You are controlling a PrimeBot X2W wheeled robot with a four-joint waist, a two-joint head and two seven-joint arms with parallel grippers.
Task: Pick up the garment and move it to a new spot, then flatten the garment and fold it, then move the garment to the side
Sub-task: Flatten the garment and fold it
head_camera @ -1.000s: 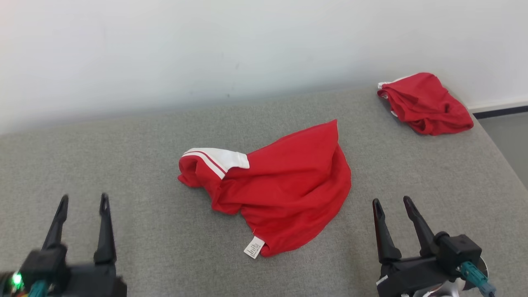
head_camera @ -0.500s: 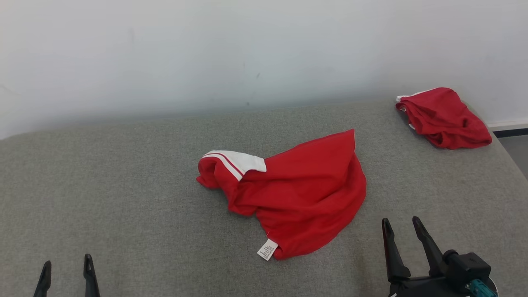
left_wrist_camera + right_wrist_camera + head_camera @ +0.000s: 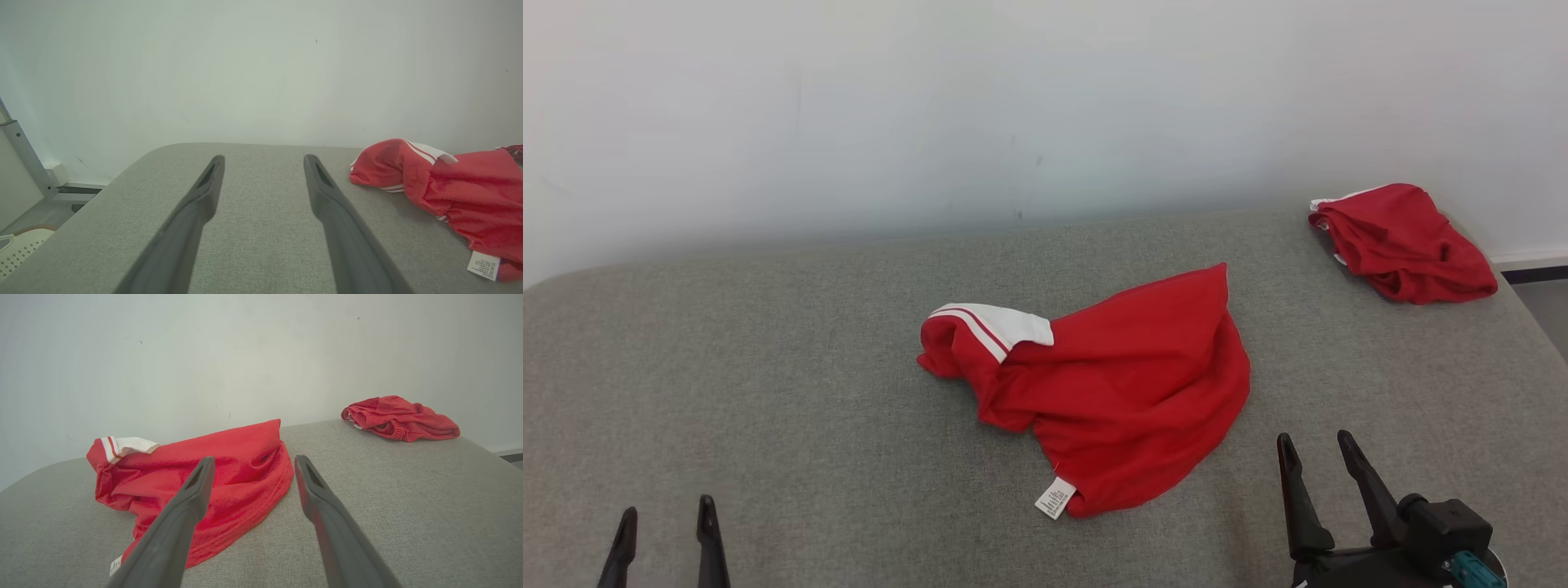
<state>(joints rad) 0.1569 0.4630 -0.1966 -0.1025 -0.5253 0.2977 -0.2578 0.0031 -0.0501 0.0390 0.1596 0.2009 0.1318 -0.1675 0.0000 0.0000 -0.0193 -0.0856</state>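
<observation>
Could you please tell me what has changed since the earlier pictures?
The head camera shifted, so the scene sits lower and rightward. Beyond that, the left tool drew back toward the view's bottom edge. Nothing was gripped or released: both tools stay open, the right tool holds its place, and the red garment and the second garment lie unmoved on the grey surface.

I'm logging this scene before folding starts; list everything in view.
crumpled garment: one, red with white striped trim, middle of the surface
care label: one, white, at that garment's near edge
second garment: one, red, bunched at the far right corner
surface: one, grey fabric, under both garments
wall: one, white, behind the surface
metal frame: one, grey, against the wall left of the surface
left gripper: one, dark, open, over bare surface, near left
right gripper: one, dark, open, near right, short of the crumpled garment
</observation>
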